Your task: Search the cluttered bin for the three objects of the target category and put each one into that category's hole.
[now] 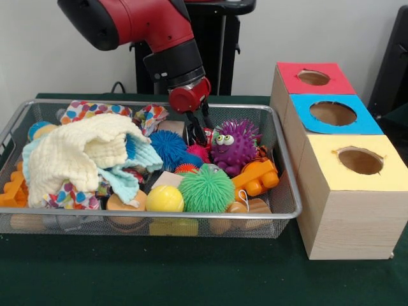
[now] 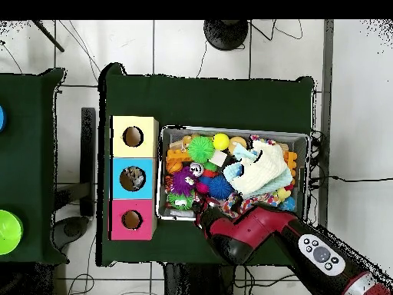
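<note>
Several spiky balls lie mid-bin (image 1: 284,167): a blue spiky ball (image 1: 168,146) just left of the gripper (image 1: 199,132), a green one (image 1: 206,189) toward the front rim, a purple googly-eyed one (image 1: 234,144) just right. The gripper's fingers hang parted, holding nothing. Three holed boxes (image 1: 347,185) stand beyond the bin's right edge.

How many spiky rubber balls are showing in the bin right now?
6: green at front, purple with eyes on right, another green behind it, blue mid-bin, small pink and orange between. Cloth may hide more.
</note>
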`<action>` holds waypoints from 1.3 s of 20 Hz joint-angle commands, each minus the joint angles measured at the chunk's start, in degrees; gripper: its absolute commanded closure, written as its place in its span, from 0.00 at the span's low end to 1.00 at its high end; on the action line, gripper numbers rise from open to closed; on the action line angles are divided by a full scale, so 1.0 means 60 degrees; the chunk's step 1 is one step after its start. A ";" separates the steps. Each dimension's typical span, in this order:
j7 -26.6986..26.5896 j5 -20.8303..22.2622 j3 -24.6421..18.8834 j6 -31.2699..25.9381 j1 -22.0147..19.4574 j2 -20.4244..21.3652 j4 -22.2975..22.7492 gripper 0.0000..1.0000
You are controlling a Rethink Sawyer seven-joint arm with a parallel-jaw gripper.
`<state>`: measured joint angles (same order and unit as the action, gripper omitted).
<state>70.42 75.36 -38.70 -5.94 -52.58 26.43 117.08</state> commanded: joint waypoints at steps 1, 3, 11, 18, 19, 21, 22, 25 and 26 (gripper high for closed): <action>0.0984 -0.0152 0.0982 -0.0824 0.0508 0.0436 -0.1012 1.00; 0.1046 -0.0966 0.0794 -0.1169 0.0454 0.1222 -0.0430 1.00; 0.1709 -0.4014 0.0559 -0.1837 0.0747 0.3929 0.0992 1.00; 0.1608 -0.5897 0.0665 -0.2466 0.0917 0.5171 0.1082 1.00; 0.1603 -0.6140 0.0696 -0.2613 0.1007 0.5427 0.1134 1.00; 0.1582 -0.6549 0.0831 -0.2853 0.1182 0.5881 0.1215 1.00; 0.1587 -0.6622 0.0974 -0.2909 0.1299 0.6063 0.1212 1.00; 0.1954 -0.6168 0.1804 -0.2832 0.2170 0.6437 0.0994 1.00; 0.2038 -0.6025 0.2050 -0.2845 0.2402 0.6545 0.0944 1.00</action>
<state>70.45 40.28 -32.87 -15.83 -43.01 58.71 123.05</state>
